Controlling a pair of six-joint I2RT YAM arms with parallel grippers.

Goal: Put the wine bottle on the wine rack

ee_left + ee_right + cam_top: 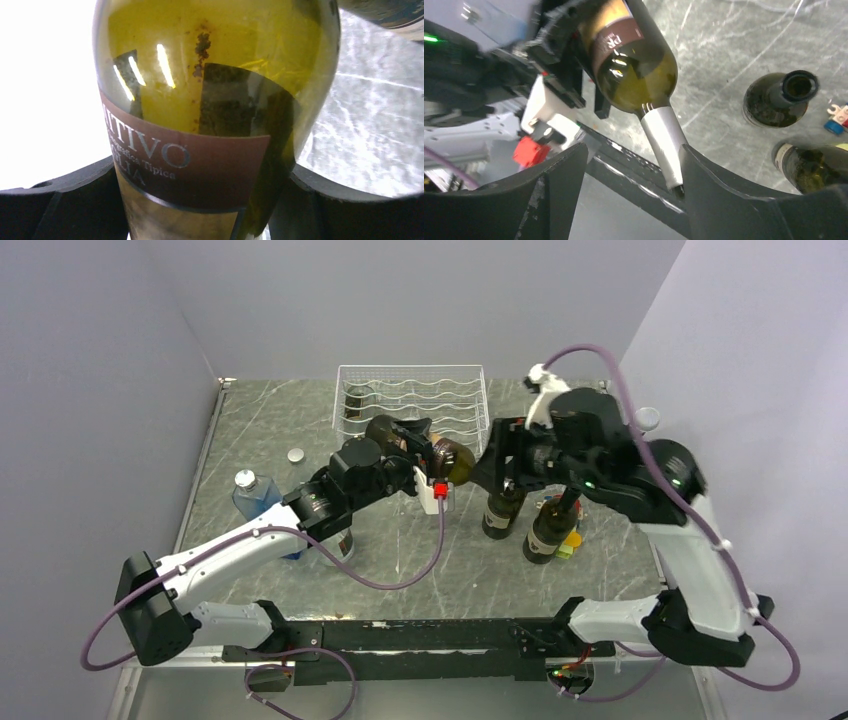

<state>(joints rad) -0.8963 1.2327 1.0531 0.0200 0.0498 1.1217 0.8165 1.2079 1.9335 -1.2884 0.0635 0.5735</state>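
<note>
wine bottle [639, 75]: olive-green glass, maroon label | wine rack [412, 390]: white wavy wire | table [260, 430]: grey, white-veined

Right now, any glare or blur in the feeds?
Left wrist: background left of the wine bottle blown out white, light streaks on the glass. Right wrist: upper left corner blurred, bottle neck sharp. Top external: evenly lit, moving right gripper and forearm blurred.
</note>
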